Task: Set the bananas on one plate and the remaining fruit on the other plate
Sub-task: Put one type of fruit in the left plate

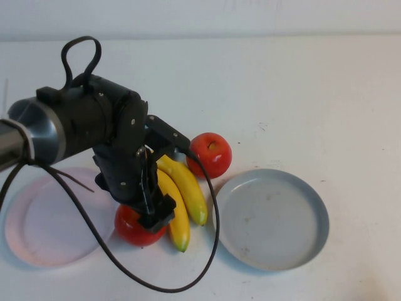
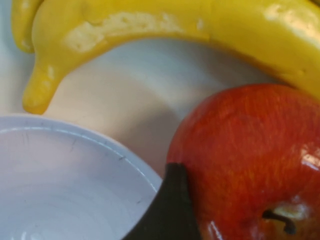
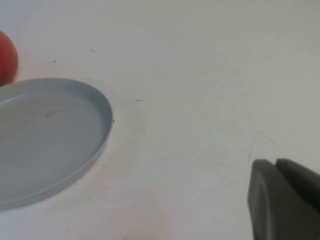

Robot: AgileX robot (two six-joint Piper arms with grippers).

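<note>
My left gripper [image 1: 153, 216] is down on a red apple [image 1: 131, 229] that sits between the pale pink plate [image 1: 50, 219] and the bananas [image 1: 182, 194]. In the left wrist view one dark finger [image 2: 170, 210] lies against this apple [image 2: 245, 150], with the pink plate's rim [image 2: 100, 142] and the bananas [image 2: 175, 25] close by. The other finger is hidden. A second red apple [image 1: 210, 153] stands behind the bananas. The grey-blue plate [image 1: 272, 219] is empty at the right. My right gripper [image 3: 276, 165] is shut and empty, off to the right of the grey-blue plate [image 3: 45, 135].
The left arm's black cable [image 1: 188, 276] loops over the table in front of the bananas and the grey-blue plate's near left edge. The second apple's edge [image 3: 6, 57] shows in the right wrist view. Bare white table lies behind and to the right.
</note>
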